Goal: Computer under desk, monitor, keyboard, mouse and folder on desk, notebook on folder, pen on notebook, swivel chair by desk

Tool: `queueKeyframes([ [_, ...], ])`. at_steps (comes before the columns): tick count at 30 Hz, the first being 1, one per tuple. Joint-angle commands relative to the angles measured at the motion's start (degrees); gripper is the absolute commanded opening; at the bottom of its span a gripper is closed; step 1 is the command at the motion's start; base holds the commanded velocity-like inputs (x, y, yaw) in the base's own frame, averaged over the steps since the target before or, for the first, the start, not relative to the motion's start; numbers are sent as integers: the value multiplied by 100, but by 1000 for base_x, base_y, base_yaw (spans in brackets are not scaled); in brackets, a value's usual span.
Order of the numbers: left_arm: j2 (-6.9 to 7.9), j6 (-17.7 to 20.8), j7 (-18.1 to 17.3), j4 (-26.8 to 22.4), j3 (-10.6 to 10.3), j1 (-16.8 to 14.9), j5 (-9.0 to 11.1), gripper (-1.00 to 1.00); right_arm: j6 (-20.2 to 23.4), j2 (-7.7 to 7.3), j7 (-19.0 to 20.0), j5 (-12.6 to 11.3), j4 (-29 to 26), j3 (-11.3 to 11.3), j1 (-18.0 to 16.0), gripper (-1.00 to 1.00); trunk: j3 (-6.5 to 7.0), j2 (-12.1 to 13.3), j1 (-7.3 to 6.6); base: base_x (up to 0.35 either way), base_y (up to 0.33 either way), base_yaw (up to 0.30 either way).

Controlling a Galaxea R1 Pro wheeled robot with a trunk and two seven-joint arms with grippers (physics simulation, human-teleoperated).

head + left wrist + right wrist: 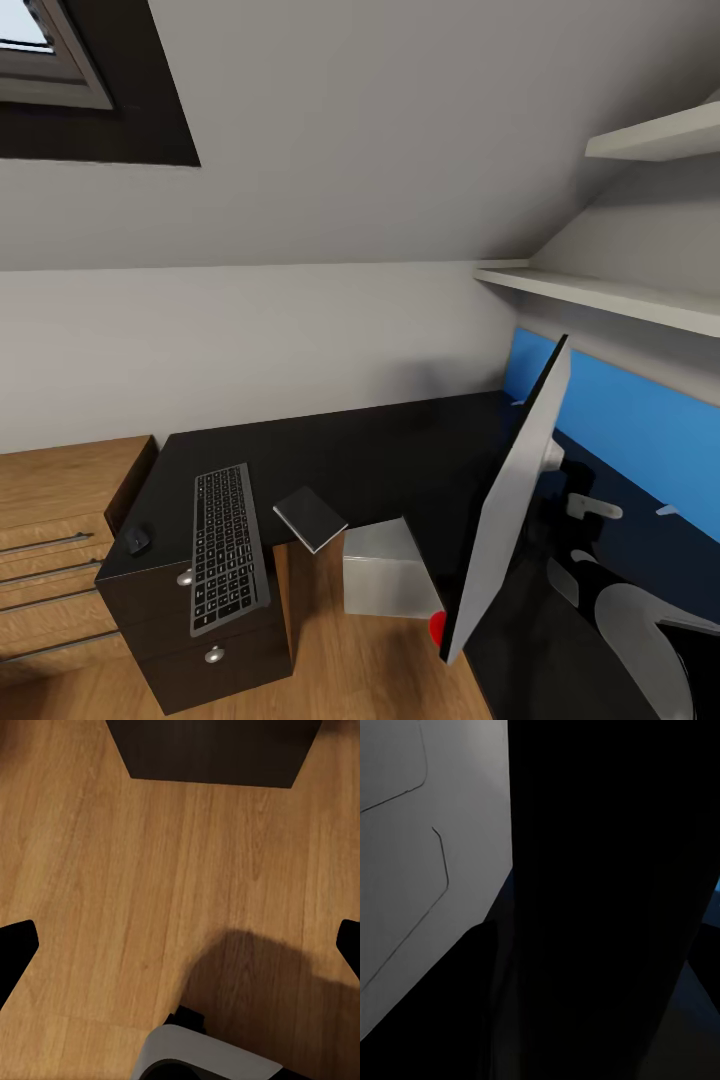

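The left gripper shows in the left wrist view as two black fingertips at the picture's edges, spread wide apart with nothing between them, over a wooden floor. A dark panel lies beyond them on the floor side, and a pale rounded robot part sits close to the camera.

The right wrist view is mostly dark, with a pale grey surface at one side; the right gripper's fingers cannot be made out there, but it holds the monitor.

In the head view, the monitor is held tilted in the air at the right, seen almost edge-on, pale back toward the camera, above the black desk. A blue back panel runs along the desk's right side, under white shelves. The keyboard lies on the desk's left wing, above the black drawers. The mouse rests just left of the keyboard, near the desk's left edge. The notebook lies just right of the keyboard, partly over the desk's near edge. The computer stands on the floor in the desk's inner corner. A light-wood drawer chest stands left of the desk.
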Motion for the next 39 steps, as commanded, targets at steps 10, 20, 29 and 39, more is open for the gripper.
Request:
queueKeyframes([
  [10, 6, -18, 44, -9, -48, -1, 47, 100, -31, 1, 15, -23, -2, -12, -6, -100, -6, -5, 1, 0, 0, 0],
  [20, 6, -13, 44, -9, -55, -1, 47, 100, -31, 4, 15, -23, -1, -12, -4, -100, -6, -5, 1, -196, 0, 0],
  [29, 6, -13, 44, -9, -55, -1, 47, 100, -31, 4, 15, -23, -1, -12, -7, -100, -6, -5, 1, -264, 0, 0],
  [39, 6, -13, 44, -9, -55, 0, 47, 100, -28, 4, 7, -23, -1, -12, -7, -100, -6, -5, 1, -15, 0, 0],
])
